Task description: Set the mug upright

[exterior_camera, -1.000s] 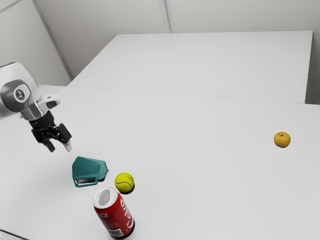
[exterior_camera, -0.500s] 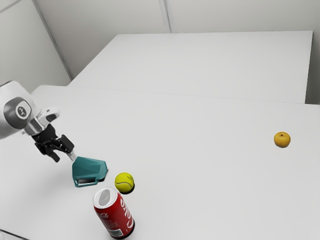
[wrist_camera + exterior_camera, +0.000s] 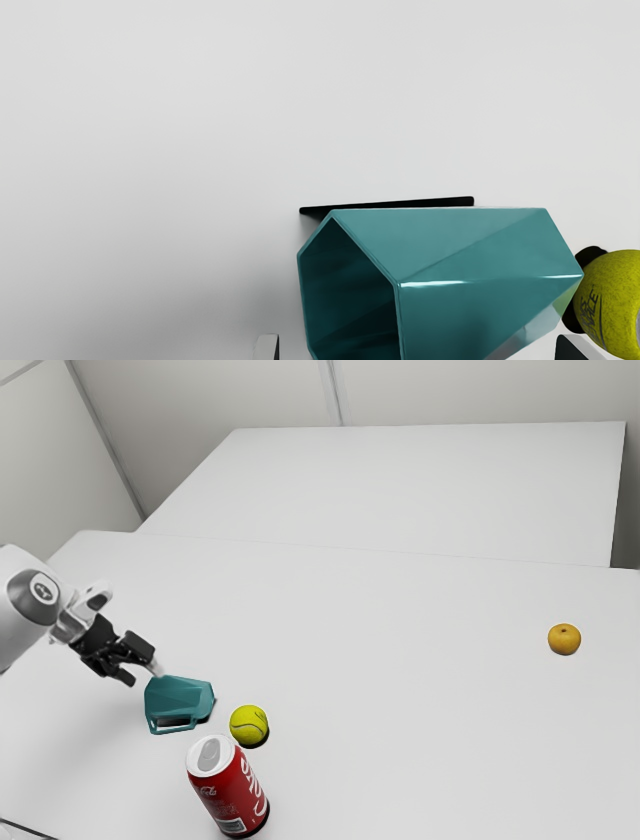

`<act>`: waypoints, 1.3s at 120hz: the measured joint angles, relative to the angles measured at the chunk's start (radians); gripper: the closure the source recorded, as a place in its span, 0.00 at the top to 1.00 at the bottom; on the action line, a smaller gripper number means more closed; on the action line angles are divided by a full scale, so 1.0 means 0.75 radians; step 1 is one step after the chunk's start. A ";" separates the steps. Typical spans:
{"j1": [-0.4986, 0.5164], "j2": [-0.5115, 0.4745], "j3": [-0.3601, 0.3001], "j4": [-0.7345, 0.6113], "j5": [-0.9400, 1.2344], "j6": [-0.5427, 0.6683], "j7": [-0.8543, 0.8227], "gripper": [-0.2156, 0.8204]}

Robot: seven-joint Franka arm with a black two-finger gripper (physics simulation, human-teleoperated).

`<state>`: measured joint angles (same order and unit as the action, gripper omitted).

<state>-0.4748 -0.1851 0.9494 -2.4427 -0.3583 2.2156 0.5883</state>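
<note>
Holds the gripper [image 3: 143, 674] with fingers [image 3: 266, 348] spread apart near the teal mug [image 3: 180, 695], tipped over beside the tennis ball [image 3: 249, 724], at the exterior view's lower left.

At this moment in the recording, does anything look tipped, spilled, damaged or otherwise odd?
Yes: the teal mug lies on its side on the table, its mouth facing sideways, while the soda can stands upright. No spill or damage is visible.

A white tabletop [image 3: 400, 620] stretched before me toward a pale, flat panel [image 3: 420, 480] and plain grey walls [image 3: 480, 390].
</note>
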 joint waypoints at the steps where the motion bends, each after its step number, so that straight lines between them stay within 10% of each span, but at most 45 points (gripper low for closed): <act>1: 0.000 0.003 0.000 -0.001 -0.003 0.001 0.003 0.79; 156: 0.105 0.222 0.006 -0.036 -0.656 -0.202 0.466 0.79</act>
<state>-0.3961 -0.0184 0.9541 -2.4700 -0.8505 2.0641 0.9376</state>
